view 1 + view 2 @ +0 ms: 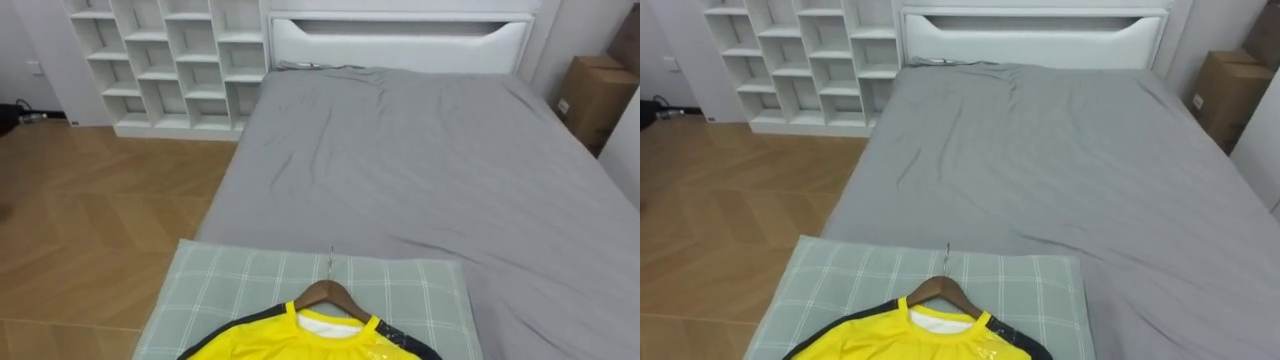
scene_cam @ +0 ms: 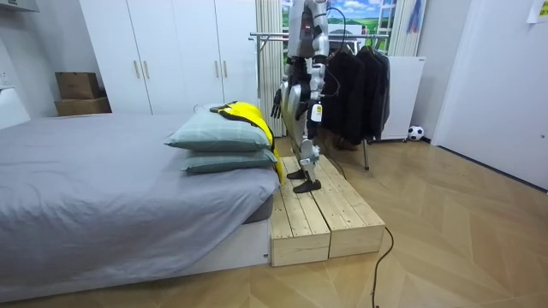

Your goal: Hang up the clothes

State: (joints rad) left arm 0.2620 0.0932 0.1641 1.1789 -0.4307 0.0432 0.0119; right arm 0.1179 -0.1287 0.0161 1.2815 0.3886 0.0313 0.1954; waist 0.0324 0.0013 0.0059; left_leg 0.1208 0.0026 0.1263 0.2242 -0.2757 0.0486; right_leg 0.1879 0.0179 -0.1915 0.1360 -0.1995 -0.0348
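A yellow shirt with dark trim (image 1: pixel 300 343) lies on a wooden hanger (image 1: pixel 328 293) whose metal hook points toward the bed's head. It rests on a pale green checked pillow (image 1: pixel 215 290) at the foot of the bed, the upper of two stacked pillows (image 2: pixel 218 137). The shirt (image 2: pixel 248 115) drapes over the pillow's edge. I stand on a low wooden platform (image 2: pixel 321 214) facing the bed, arms hanging down. My right hand (image 2: pixel 276 104) hangs beside the shirt with relaxed fingers, holding nothing. My left hand (image 2: pixel 316 114) hangs at my hip.
A grey bed (image 1: pixel 420 170) stretches ahead to a white headboard (image 1: pixel 400 40). White cube shelves (image 1: pixel 170 60) stand at the far left, a cardboard box (image 1: pixel 592 95) at the right. Behind me is a clothes rack (image 2: pixel 274 36) with dark garments (image 2: pixel 360 81).
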